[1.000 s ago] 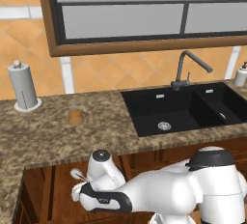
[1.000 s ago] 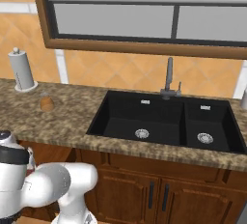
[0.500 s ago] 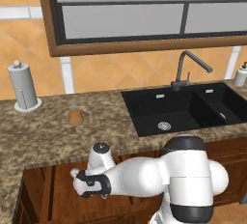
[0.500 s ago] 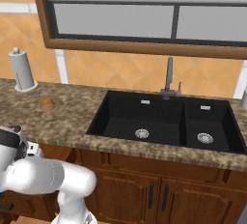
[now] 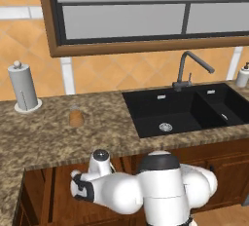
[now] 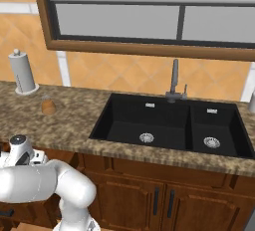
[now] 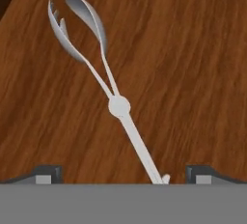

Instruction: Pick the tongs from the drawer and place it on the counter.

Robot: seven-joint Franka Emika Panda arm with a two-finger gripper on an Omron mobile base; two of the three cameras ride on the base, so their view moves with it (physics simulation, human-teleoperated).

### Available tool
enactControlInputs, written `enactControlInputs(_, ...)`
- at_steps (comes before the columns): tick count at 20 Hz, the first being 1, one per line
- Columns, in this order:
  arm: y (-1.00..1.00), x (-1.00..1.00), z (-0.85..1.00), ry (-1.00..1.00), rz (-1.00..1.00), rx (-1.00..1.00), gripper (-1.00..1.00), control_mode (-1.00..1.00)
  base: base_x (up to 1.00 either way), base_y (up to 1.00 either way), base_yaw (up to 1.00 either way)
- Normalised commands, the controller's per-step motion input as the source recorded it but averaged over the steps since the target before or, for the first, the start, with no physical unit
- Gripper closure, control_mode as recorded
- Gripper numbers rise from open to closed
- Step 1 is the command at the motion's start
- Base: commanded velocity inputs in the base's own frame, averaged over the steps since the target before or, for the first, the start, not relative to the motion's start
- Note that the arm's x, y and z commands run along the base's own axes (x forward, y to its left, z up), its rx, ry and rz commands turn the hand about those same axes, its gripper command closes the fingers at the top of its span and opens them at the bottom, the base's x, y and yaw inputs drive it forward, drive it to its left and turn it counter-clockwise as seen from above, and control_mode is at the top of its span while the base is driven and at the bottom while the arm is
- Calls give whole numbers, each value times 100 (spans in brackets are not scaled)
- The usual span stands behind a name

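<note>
Down in the hand view, the gripper hangs over the drawer with its two dark fingertips spread wide apart at the bottom edge, holding nothing. The tongs lie flat on the wood-grain floor between those tips, touched by neither. The handle end runs down toward the gap between the fingers, nearer the right one; past the round pivot the two arms fan out to a forked head and a spoon-shaped head, angled up and to the left in this view.

Pulling back to the left base view, the white arm is folded low in front of the cabinets, the hand dipped below the counter edge into the drawer opening at the lower left. Up on that speckled top sits a small brown shaker, with a paper towel holder near it by the tiled wall. To the right, the black double sink with its dark faucet behind it.
</note>
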Motion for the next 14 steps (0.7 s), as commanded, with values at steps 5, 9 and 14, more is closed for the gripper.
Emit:
enactControlInputs(5, 0, 16, -28, 0, 0, -1, -100, -100, 0, 0, 0)
enactControlInputs(9, 2, 2, -42, 0, 0, -5, -100, -100, 0, 0, 0)
enactControlInputs(14, 11, -1, -60, 2, 0, -11, 100, -100, 0, 0, 0)
